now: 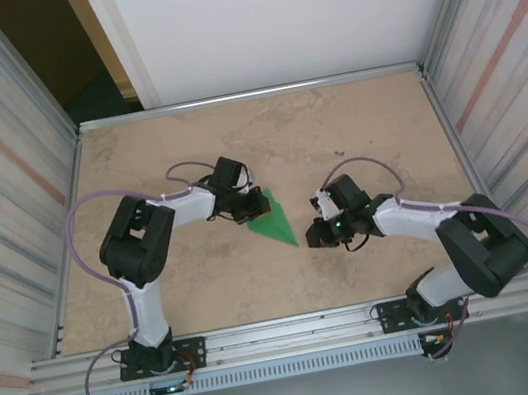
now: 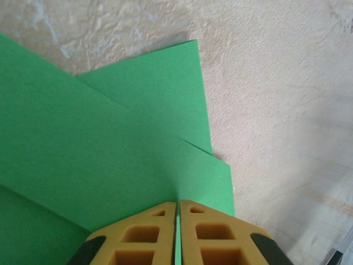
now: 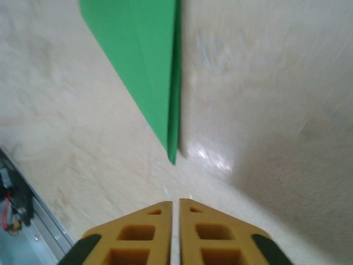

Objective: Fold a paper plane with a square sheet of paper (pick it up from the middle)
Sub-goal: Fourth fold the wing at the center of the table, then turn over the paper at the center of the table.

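The paper plane [image 1: 274, 218] lies flat on the table as a narrow bright green dart, its point toward the near right. My left gripper [image 1: 250, 203] is at its wide end. In the left wrist view the layered green folds [image 2: 110, 154] spread out ahead, and my left gripper [image 2: 177, 203] is shut to a hairline slit with its tips down on the paper. My right gripper [image 1: 317, 234] sits just right of the point. In the right wrist view it [image 3: 176, 201] is shut with nothing between its fingers, a short way off the dart [image 3: 146, 72].
The tan table [image 1: 354, 132] is walled by metal rails and corrugated side panels [image 1: 1, 201]. Near rail [image 1: 296, 329] carries both arm bases. In the right wrist view a table-edge rail [image 3: 33, 221] runs at the lower left.
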